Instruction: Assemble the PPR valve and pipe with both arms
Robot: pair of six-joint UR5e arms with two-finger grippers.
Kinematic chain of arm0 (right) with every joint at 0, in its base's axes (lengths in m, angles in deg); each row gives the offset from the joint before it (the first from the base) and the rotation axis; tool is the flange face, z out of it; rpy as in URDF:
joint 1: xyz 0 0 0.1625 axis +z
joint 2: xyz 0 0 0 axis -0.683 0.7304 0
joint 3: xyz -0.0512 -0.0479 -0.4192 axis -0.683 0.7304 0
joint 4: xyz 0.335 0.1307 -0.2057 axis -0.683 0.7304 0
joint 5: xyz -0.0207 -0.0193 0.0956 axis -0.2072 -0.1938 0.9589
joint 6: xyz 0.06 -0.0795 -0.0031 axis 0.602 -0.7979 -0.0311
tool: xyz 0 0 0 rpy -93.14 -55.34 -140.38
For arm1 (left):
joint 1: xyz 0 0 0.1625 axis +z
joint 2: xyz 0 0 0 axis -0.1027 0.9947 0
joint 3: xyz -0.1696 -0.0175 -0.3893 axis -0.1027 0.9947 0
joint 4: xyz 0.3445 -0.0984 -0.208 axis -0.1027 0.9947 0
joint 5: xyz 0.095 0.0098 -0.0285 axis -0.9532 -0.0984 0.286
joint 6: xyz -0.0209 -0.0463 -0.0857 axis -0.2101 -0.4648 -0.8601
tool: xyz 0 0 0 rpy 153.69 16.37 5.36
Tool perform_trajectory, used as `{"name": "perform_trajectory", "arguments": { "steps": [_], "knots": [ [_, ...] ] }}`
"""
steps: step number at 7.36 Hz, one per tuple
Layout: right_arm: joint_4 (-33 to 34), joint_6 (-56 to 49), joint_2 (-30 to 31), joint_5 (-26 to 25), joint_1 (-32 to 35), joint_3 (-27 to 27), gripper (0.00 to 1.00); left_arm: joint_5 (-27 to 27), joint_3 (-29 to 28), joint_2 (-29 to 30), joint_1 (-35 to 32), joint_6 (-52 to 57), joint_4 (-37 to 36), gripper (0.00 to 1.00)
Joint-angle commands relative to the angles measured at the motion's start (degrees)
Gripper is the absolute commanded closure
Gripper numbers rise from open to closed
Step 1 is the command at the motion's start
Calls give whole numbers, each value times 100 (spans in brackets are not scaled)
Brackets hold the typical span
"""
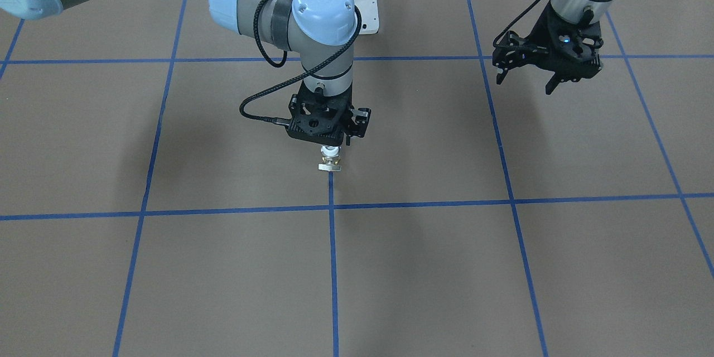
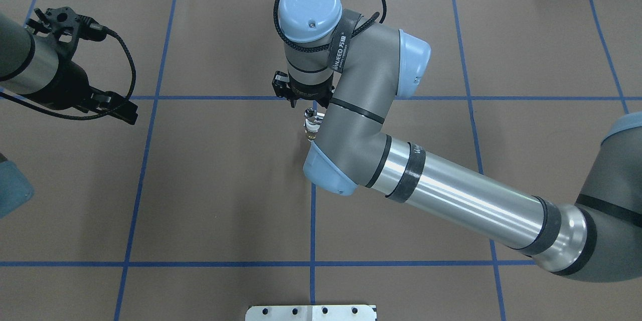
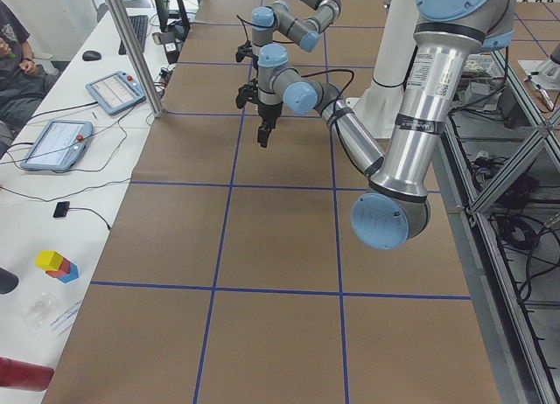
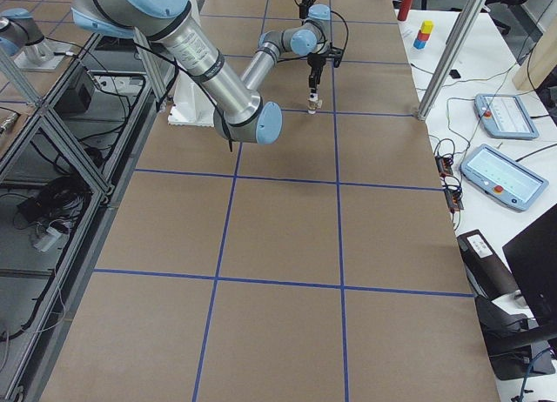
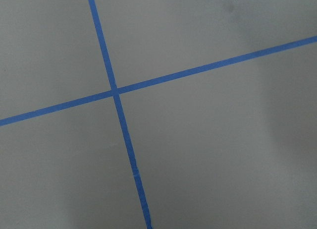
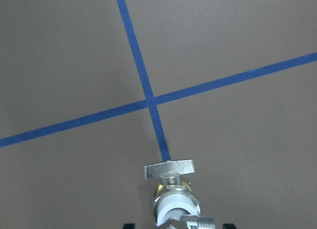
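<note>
Broadly, a brown worktop [image 1: 223, 268] crossed by blue tape lines [image 1: 333, 268] fills every view. Both side cameras show the white desk [image 3: 52, 185] beside it, with two tablets [image 3: 54, 143] and coloured blocks [image 3: 57, 264]; only the left one shows a seated person [image 3: 13, 45]. In the front view the right hand [image 1: 330, 148] points straight down near mid-worktop, opening above the PPR valve [image 1: 329, 159]. The valve rests on the worktop, on a tape line. The right wrist camera makes out its flat tab handle, brass middle and white ring. Further right, the left hand [image 1: 525, 85] hovers with fingers spread, holding nothing; its wrist camera sees bare worktop and a tape crossing.
</note>
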Motion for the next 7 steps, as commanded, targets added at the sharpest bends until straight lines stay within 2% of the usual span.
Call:
{"name": "perform_trajectory", "arguments": {
  "steps": [1, 2, 3, 4, 5, 7],
  "knots": [
    [23, -57, 992, 181, 292, -1345, 0, 26, 10, -5, 0, -2, 0, 1],
    [23, -223, 1766, 260, 467, -2067, 0, 44, 19, -92, -35, 67, 9, 1],
    [15, -947, 2374, 296, 678, -2483, 0, 79, 71, -206, -113, 120, 26, 1],
    [-29, -1572, 2954, 305, 871, -2783, 0, 96, 115, -260, -245, 269, 18, 1],
    [-38, -2153, 3499, 383, 1178, -3039, 0, 270, 212, -617, -507, 723, 35, 1],
    [-204, -3662, 4572, 961, 2177, -3200, 0, 920, 213, -1303, -1542, 2083, 44, 1]
  ]
}}
